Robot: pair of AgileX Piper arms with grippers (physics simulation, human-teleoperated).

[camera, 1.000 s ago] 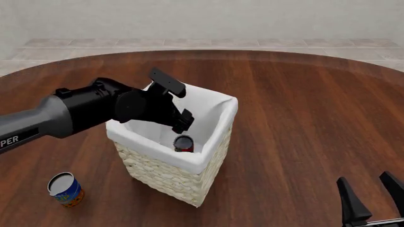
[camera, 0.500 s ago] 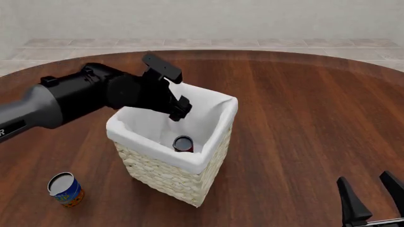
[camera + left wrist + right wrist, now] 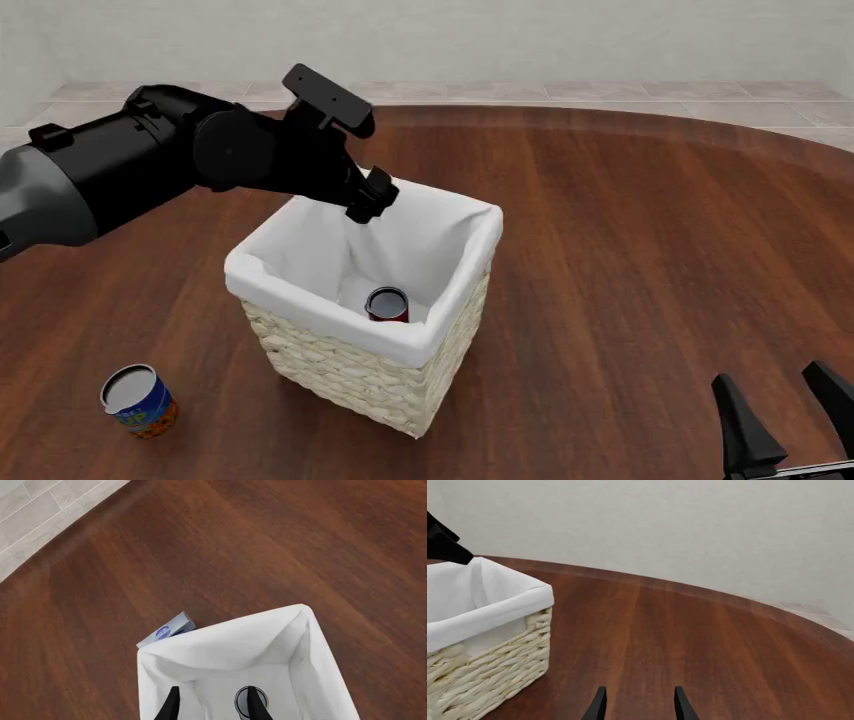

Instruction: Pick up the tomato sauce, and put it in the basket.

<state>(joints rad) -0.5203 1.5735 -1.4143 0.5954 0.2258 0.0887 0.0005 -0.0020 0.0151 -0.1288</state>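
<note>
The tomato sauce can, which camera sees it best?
The front view: the tomato sauce stands inside the basket, top and red label showing. The left wrist view catches only its dark top, partly behind a finger. The right wrist view misses it.

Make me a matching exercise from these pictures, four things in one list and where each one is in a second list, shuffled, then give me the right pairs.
Things:
1. tomato sauce
2. blue-and-orange can
3. left gripper
4. right gripper

Places:
A. low at the table's near right, apart from everything
B. standing inside the basket on its bottom
C. open above the basket's far rim, holding nothing
D. upright on the wooden table, left of the basket

Pairs: 1-B, 2-D, 3-C, 4-A
</note>
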